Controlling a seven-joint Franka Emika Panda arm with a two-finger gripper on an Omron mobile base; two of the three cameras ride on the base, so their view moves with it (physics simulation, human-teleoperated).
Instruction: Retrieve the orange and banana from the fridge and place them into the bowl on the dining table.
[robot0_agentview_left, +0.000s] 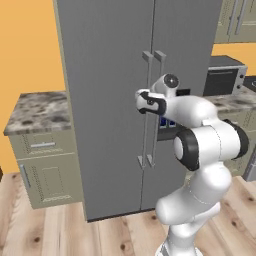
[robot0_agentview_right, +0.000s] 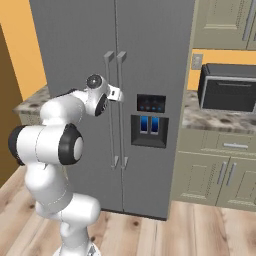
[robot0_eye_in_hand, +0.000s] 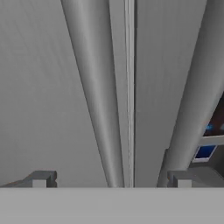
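the gripper (robot0_eye_in_hand: 111, 179) stands wide open and empty, its fingertips (robot0_eye_in_hand: 41, 178) straddling the left door handle (robot0_eye_in_hand: 98, 109) of the fridge (robot0_agentview_left: 110, 75). that bar runs vertically, straight ahead and close between the jaws. both doors are shut, so orange and banana presumably sit hidden inside.

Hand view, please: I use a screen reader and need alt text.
The open gripper faces the closed fridge close up, its left door handle between the fingertips. The right handle and blue dispenser lights lie alongside.
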